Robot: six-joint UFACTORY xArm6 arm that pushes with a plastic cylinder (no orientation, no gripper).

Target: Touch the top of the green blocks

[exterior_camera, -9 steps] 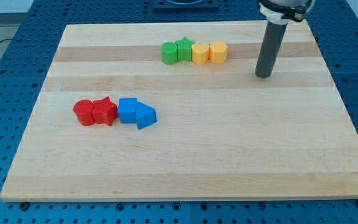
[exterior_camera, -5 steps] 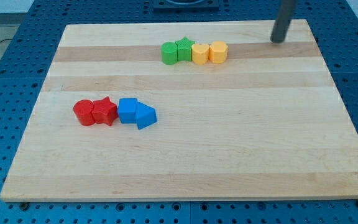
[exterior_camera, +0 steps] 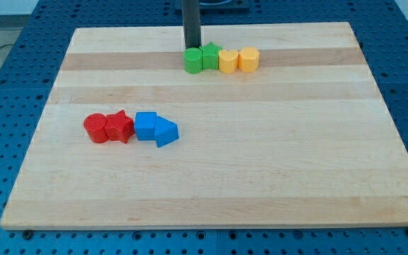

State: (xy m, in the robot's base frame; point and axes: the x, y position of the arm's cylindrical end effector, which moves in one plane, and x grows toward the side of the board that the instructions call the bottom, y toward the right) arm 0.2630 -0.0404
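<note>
Now my tip [exterior_camera: 191, 47] sits just above the green cylinder [exterior_camera: 193, 61], beside the green star [exterior_camera: 210, 57]; no gripper shows.

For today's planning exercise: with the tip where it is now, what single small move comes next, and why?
Probably none beyond a slight nudge towards the view's bottom. My tip already stands at the top edge of the green cylinder, beside the green star, so the green blocks' top side is practically reached.

Green blocks: two, green cylinder [exterior_camera: 193, 61] and green star [exterior_camera: 210, 57], just below my tip [exterior_camera: 192, 47]
Yellow blocks [exterior_camera: 238, 60]: two
Red blocks [exterior_camera: 109, 127]: two
Blue blocks [exterior_camera: 155, 128]: two
</note>
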